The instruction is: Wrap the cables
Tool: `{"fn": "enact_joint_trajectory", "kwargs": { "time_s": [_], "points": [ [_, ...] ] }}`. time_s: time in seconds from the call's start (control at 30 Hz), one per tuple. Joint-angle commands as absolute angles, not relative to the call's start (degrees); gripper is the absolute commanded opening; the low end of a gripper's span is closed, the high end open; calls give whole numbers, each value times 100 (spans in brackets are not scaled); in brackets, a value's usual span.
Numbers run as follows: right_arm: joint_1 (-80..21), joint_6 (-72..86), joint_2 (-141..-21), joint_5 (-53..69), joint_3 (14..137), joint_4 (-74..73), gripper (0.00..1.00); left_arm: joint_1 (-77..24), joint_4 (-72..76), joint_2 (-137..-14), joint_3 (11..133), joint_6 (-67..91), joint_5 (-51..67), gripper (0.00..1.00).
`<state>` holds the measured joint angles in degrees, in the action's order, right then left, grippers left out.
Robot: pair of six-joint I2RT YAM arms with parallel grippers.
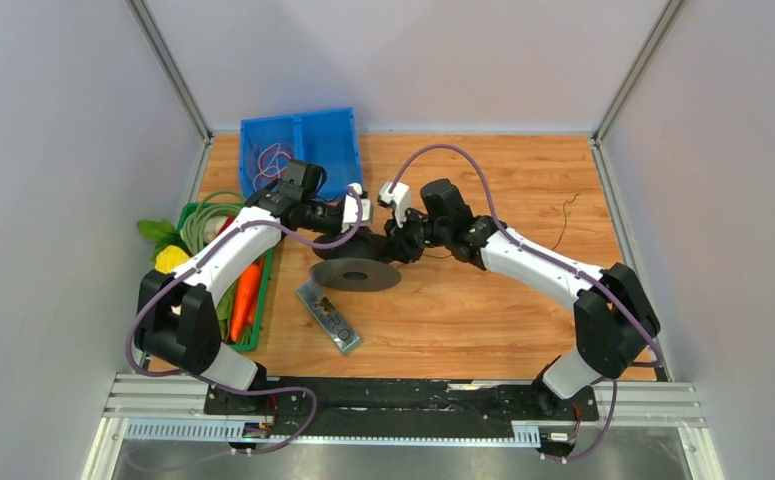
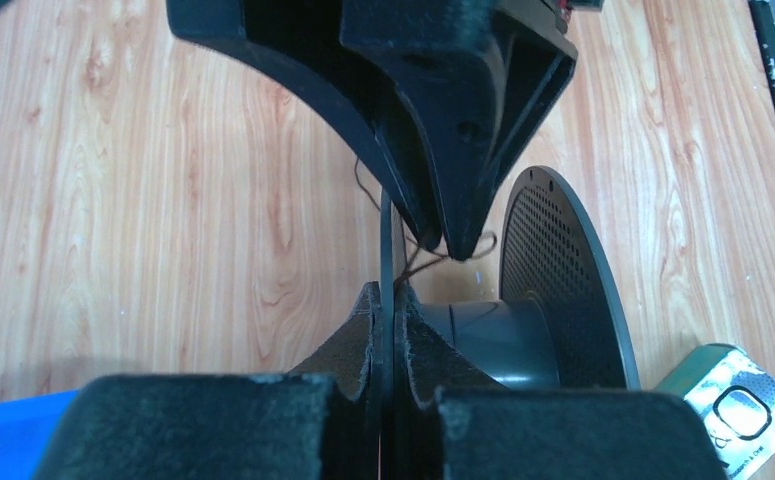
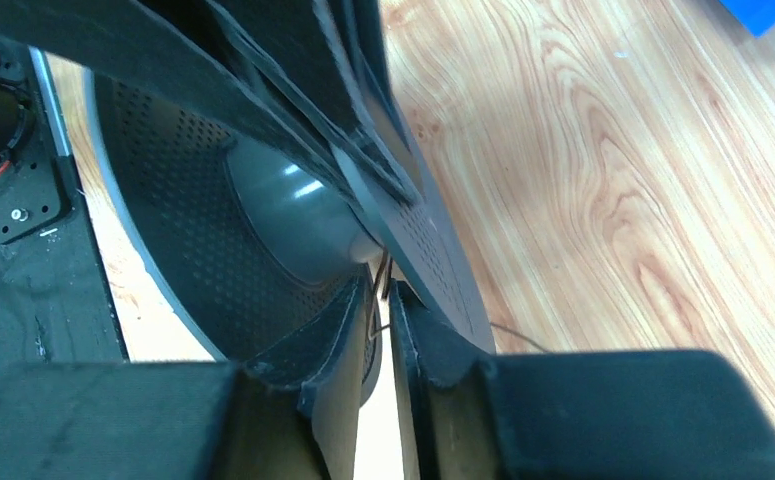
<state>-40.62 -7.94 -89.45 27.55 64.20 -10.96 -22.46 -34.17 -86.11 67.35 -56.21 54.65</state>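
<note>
A black spool (image 1: 355, 272) sits mid-table between the two grippers. My left gripper (image 2: 387, 300) is shut on the thin edge of one spool flange (image 2: 386, 240). The grey hub (image 2: 493, 340) and the perforated far flange (image 2: 563, 270) lie to its right. My right gripper (image 3: 383, 295) is slightly open at the cable (image 3: 378, 285), a thin black wire, right beside the hub (image 3: 288, 215). In the left wrist view the right gripper's fingers (image 2: 443, 150) come down from above, with the wire (image 2: 418, 262) at their tips. A loose length of the wire (image 1: 564, 218) lies on the table to the right.
A blue bin (image 1: 303, 145) stands at the back left. A green tray (image 1: 253, 335) with a carrot (image 1: 246, 290) and a green coiled hose (image 1: 203, 220) lies along the left edge. A silver packet (image 1: 329, 317) lies just in front of the spool.
</note>
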Motion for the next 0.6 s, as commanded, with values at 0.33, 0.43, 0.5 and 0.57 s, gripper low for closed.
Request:
{"fn": "enact_joint_trajectory", "kwargs": {
  "time_s": [0.33, 0.43, 0.5, 0.57],
  "points": [
    [-3235, -1125, -8113, 2488, 6214, -1230, 71, -2206, -3480, -8122, 6873, -5686, 5678, 0],
    [-3129, -1230, -7884, 2207, 6065, -1169, 88, -2197, -3524, -7955, 6978, -5599, 5748, 0],
    [-3033, -1038, -7718, 1953, 5899, -985, 100, -2197, -3621, -7849, 7092, -5599, 5844, 0],
    [-2770, -1080, -7428, 2378, 5592, -792, 100, -2197, -3700, -7691, 7136, -5625, 5932, 0]
  ]
}}
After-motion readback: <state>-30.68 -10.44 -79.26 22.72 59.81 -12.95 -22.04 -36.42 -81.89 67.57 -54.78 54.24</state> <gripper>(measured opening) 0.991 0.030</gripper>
